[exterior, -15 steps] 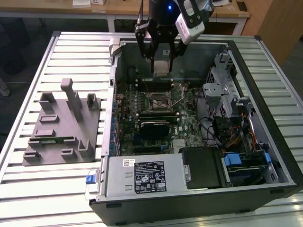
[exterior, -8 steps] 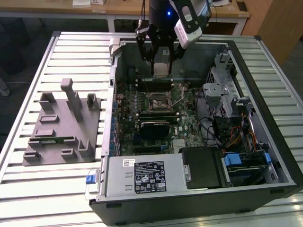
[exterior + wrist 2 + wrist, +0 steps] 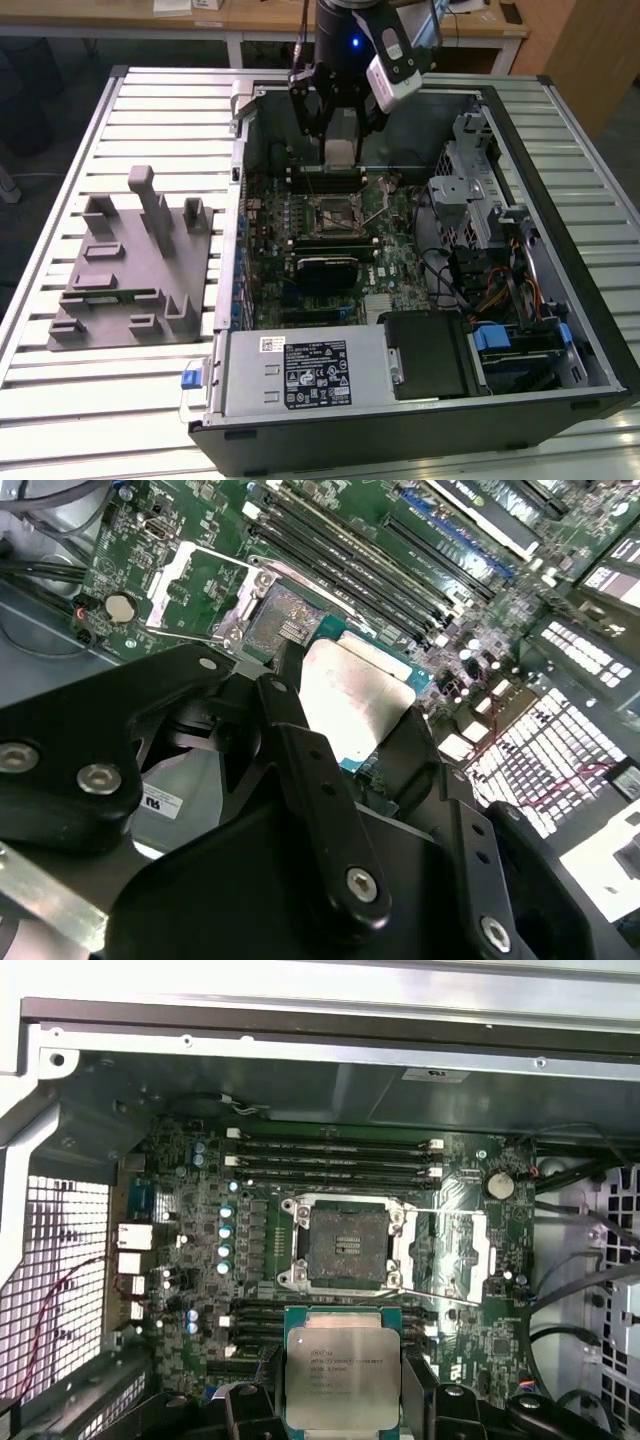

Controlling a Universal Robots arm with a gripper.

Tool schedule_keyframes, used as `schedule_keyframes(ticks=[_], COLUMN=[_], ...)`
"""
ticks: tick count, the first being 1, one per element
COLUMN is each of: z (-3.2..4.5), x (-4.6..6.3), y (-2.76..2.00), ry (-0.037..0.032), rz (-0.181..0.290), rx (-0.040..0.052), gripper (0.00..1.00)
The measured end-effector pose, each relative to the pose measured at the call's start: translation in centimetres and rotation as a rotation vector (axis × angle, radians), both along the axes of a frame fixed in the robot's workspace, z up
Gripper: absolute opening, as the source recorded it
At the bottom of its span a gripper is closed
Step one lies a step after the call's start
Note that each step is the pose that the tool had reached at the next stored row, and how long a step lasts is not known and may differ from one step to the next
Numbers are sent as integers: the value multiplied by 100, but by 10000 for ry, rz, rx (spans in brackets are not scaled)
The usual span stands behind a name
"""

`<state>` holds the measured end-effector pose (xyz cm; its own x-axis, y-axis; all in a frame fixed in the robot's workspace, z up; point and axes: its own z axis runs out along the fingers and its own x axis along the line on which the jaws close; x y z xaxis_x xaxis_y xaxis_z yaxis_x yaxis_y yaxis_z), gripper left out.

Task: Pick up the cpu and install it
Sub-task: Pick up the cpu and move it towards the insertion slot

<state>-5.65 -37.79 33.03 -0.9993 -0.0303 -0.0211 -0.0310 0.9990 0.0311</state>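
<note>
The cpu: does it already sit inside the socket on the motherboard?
No, in the first wrist view the socket is open and empty, and the cpu is apart from it.

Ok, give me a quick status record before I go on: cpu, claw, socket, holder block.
cpu: gripped at its edges, silvery top up, not seated
claw: shut on the cpu, above the motherboard, near the socket
socket: empty, retention frame swung open beside it
holder block: on the slatted table, at the exterior view's left of the case
computer case: lying with its side open
</note>
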Motion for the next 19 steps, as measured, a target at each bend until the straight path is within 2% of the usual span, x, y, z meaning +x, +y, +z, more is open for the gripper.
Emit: schedule_keyframes(ticks=[15,19], z=[-273,-347], x=[16,23], y=[123,169], ry=[0,0], rz=[0,1], rx=[-17,-25], gripper=[55,55])
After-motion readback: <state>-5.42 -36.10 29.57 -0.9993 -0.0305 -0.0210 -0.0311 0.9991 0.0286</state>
